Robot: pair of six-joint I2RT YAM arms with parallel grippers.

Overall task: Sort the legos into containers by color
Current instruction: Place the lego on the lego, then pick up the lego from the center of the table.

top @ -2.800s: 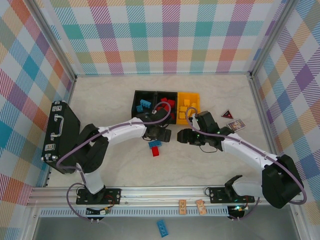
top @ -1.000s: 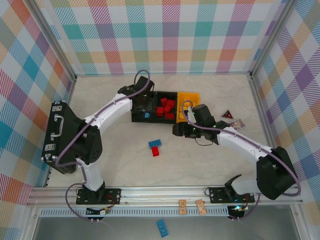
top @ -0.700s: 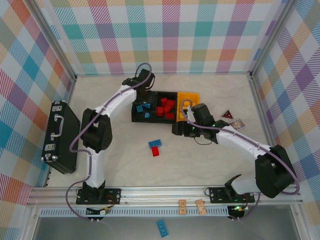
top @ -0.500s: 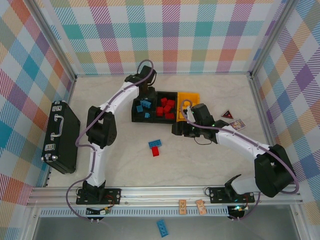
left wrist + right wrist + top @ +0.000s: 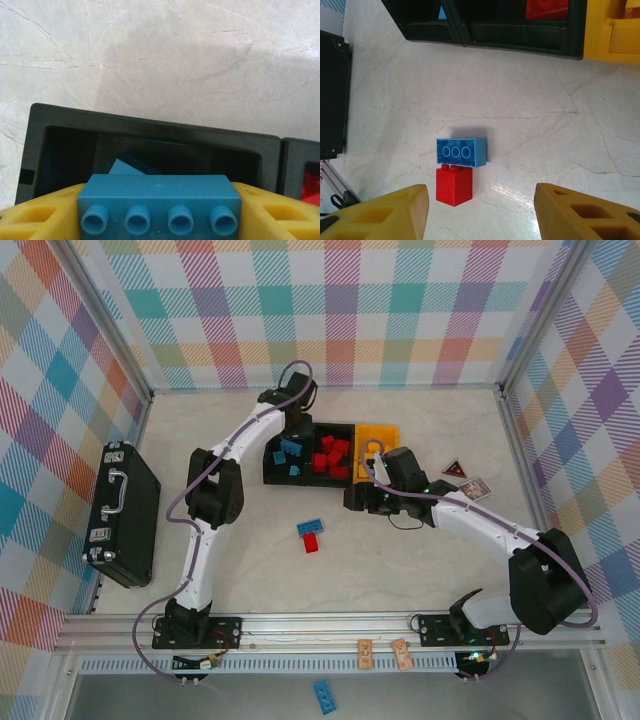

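My left gripper (image 5: 292, 430) hangs over the far rim of the left black container (image 5: 270, 475), which holds blue legos (image 5: 290, 452). It holds a blue lego (image 5: 159, 200) with a row of studs toward the camera, pressed between both yellow fingers (image 5: 40, 215). Below it a blue lego (image 5: 125, 167) lies in the black container (image 5: 150, 125). The middle black container (image 5: 350, 428) holds red legos (image 5: 328, 454); the yellow-orange container (image 5: 378, 430) stands to its right. My right gripper (image 5: 352, 500) (image 5: 480, 215) is open to the right of a blue lego (image 5: 461, 151) and a red lego (image 5: 454, 186) touching on the table.
A black case with a handle (image 5: 125, 510) lies at the left edge. Two small cards (image 5: 457, 468) (image 5: 472, 487) lie right of the containers. A blue lego (image 5: 324, 695) sits off the table in front of the arm bases. My right arm crosses the table's right half.
My left arm has swung from the table's middle to the far side of the left black container, carrying the blue lego. The right gripper has held still for the last second.
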